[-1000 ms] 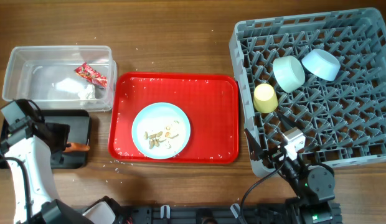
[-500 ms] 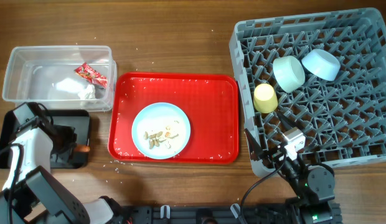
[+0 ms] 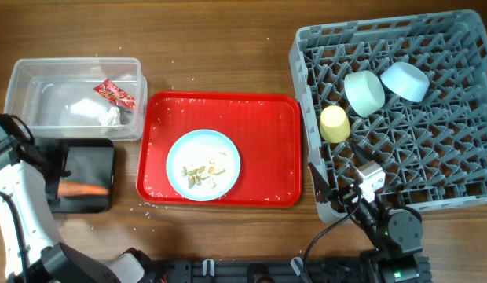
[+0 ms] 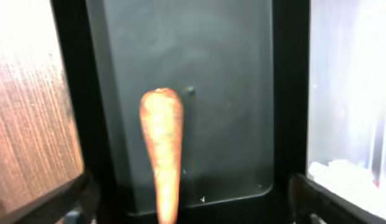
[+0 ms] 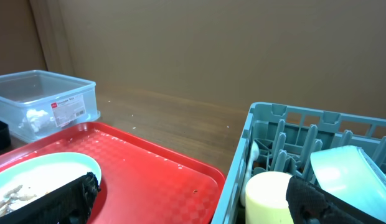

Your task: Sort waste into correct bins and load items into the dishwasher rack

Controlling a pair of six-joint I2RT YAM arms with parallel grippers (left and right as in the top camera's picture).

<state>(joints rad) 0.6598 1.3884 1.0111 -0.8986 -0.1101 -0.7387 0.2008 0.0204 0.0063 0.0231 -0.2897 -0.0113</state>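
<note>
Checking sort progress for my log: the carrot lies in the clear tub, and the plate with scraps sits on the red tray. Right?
No. The carrot lies in the black tray, not the clear tub, as the overhead view shows. The plate with scraps does sit on the red tray.

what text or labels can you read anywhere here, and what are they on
No text here is clear enough to quote.
Label on the tub: a red line and dark print, too small to read.
Wrapper in the tub: red-and-white print, too blurred to read.
</note>
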